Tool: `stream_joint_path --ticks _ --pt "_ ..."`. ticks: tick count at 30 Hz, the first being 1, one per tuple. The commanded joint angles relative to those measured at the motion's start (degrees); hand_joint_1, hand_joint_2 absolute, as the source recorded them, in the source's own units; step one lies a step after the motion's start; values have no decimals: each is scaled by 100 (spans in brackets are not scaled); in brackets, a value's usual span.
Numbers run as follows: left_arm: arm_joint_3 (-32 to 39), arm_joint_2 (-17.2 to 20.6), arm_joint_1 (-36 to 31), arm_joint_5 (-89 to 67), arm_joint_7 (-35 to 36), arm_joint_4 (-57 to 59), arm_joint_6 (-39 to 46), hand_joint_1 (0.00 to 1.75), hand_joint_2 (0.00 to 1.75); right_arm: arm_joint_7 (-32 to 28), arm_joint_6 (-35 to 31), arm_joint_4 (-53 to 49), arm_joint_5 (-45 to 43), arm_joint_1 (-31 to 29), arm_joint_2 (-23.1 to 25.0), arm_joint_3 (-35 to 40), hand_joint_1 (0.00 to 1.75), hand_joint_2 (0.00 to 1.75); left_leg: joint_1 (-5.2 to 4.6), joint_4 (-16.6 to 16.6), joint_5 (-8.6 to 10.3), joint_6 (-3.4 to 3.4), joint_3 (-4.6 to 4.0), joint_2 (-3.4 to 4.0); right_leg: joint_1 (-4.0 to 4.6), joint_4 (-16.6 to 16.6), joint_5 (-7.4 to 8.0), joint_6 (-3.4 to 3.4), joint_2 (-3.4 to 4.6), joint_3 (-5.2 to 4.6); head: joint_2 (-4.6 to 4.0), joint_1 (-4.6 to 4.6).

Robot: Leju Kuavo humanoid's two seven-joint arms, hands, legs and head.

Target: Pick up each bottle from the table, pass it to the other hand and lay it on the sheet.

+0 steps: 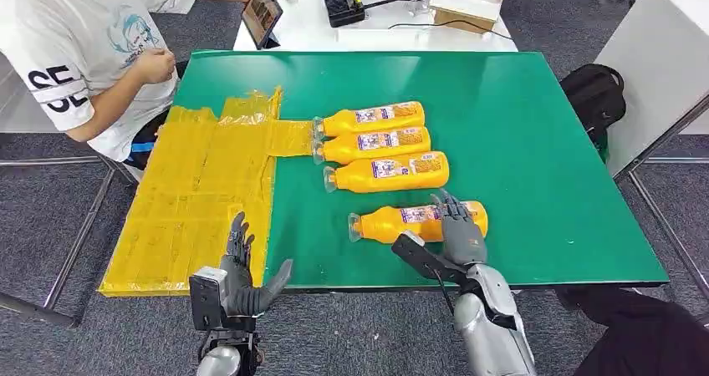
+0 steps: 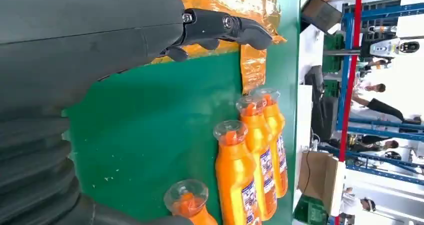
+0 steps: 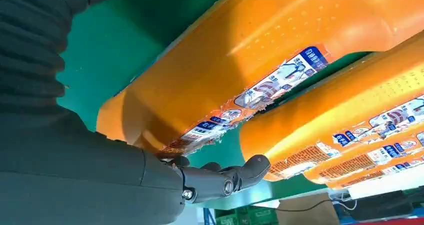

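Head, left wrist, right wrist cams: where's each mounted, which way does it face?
Head view: high on the body, looking down at the green table; left hand and right hand show.
Left wrist view: behind the left hand, facing the bottle caps.
Right wrist view: behind the right hand, close on the nearest bottle.
Shared: that nearest bottle.

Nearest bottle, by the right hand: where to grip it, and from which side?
Grip the nearest bottle around its labelled mid-body, coming from above. It lies on its side, apart from the three other bottles, cap toward the sheet. The right hand is already over its base end.
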Motion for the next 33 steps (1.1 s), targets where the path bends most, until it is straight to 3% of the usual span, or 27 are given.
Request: stream_joint_path --ticks 1,33 --pt "-67 -85 -291 81 35 436 -19 0 175 -1 79 851 -61 -316 -211 179 0 175 0 -5 -3 8 16 -1 4 -8 -2 -13 -8 19 0 0" --pt "-87 -85 -307 253 41 493 13 0 175 43 279 1115 -292 -565 -540 544 0 175 0 -4 -3 9 12 -8 4 -7 -5 -14 -15 18 0 0"
